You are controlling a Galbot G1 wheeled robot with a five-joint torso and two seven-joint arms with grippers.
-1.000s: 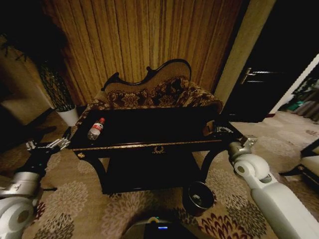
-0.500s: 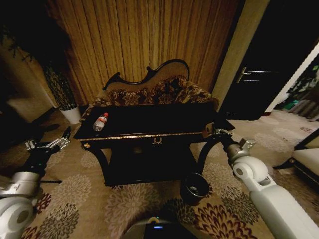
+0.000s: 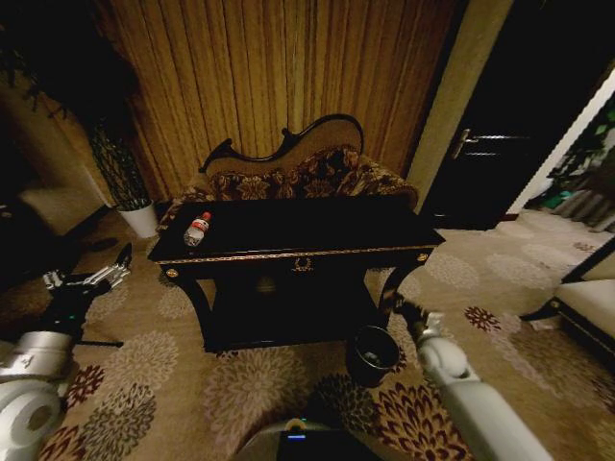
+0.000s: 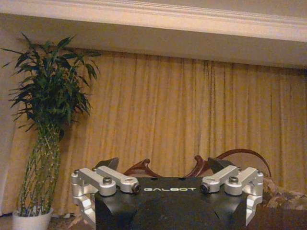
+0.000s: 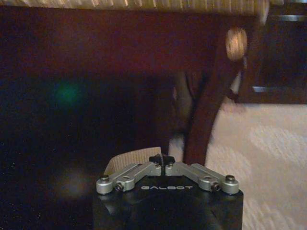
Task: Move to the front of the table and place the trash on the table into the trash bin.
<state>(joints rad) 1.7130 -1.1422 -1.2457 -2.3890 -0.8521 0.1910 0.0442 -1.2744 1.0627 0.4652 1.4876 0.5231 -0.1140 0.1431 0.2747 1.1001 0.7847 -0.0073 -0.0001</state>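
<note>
The glossy black table (image 3: 317, 233) stands in front of me. On its left end lies a clear bottle with a red cap (image 3: 197, 230). The dark round trash bin (image 3: 372, 353) sits on the carpet by the table's front right leg. My right gripper (image 3: 397, 305) hangs low beside that leg, just above the bin. In the right wrist view this right gripper (image 5: 162, 159) is shut with a small tan block (image 5: 128, 160) at its tips. My left gripper (image 3: 88, 271) is held open over the carpet, left of the table; the left gripper (image 4: 163, 165) holds nothing.
A carved-back patterned sofa (image 3: 288, 178) stands behind the table against the curtain. A tall plant in a white pot (image 3: 139, 219) is at the back left. A dark door (image 3: 490, 144) and a chair (image 3: 591, 307) are on the right. Flowered carpet lies all around.
The whole picture has shifted, so the camera moved. My right gripper came down from the table's right edge to beside the front leg, and the tan block left the tabletop with it.
</note>
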